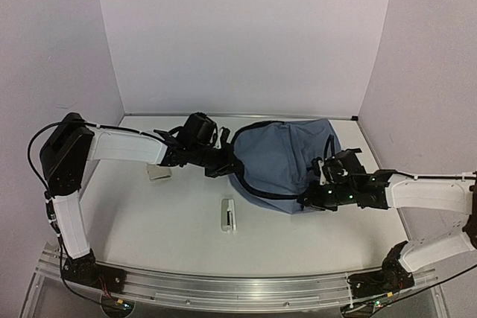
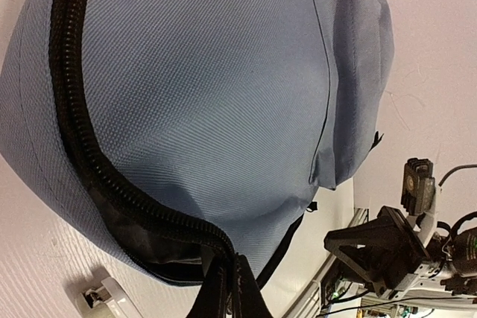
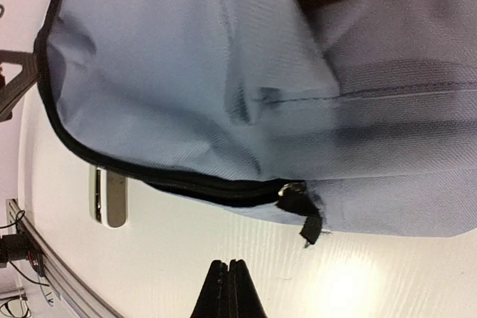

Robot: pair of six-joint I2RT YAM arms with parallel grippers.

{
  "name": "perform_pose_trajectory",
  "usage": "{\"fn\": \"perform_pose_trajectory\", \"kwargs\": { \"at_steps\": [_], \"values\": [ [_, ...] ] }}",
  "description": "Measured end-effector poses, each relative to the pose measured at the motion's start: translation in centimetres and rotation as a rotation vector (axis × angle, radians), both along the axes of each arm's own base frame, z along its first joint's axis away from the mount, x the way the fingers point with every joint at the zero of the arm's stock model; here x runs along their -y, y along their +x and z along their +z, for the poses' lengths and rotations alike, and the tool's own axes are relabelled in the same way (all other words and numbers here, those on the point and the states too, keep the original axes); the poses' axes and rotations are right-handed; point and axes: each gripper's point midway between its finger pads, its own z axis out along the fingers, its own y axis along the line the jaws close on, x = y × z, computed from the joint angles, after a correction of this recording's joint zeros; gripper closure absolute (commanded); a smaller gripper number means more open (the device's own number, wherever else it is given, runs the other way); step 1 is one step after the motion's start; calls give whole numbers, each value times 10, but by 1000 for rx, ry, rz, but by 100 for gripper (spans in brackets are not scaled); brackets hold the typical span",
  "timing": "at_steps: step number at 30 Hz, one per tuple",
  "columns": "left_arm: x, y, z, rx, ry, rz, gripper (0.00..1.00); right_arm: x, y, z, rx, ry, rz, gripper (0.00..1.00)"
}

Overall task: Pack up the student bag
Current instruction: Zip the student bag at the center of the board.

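The student bag [image 1: 282,158] is a slate-blue backpack lying on the table at centre right, with a black zipper [image 2: 74,109] curving along its edge. My left gripper [image 1: 223,167] is at the bag's left edge. In the left wrist view it [image 2: 234,257] is shut, its tips right against the low end of the zipper, where dark lining shows. I cannot tell if any fabric is pinched. My right gripper [image 1: 304,200] is at the bag's near right edge. In its own view it [image 3: 228,262] is shut on nothing above bare table, just short of a black zipper pull tab [image 3: 305,217].
A small white rectangular item [image 1: 229,214] lies on the table in front of the bag, seen too as the white item [image 3: 110,197]. Another small pale object [image 1: 159,173] lies under my left forearm. Lilac walls close in the back and sides.
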Motion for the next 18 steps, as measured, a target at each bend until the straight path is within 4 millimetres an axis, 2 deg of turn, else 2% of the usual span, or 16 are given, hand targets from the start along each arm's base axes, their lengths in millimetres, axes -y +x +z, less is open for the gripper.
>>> {"fn": "perform_pose_trajectory", "kwargs": {
  "at_steps": [4,11,14,18],
  "values": [
    [0,11,0,13,0,7,100,-22,-7,8,9,8,63,100],
    [-1,24,-18,5,24,14,100,-65,-13,7,1,-11,142,100],
    [-1,26,-21,8,31,14,100,-69,-10,12,18,-7,126,100],
    [-2,28,-21,16,35,13,100,-63,-5,22,46,-5,90,100]
  ]
}}
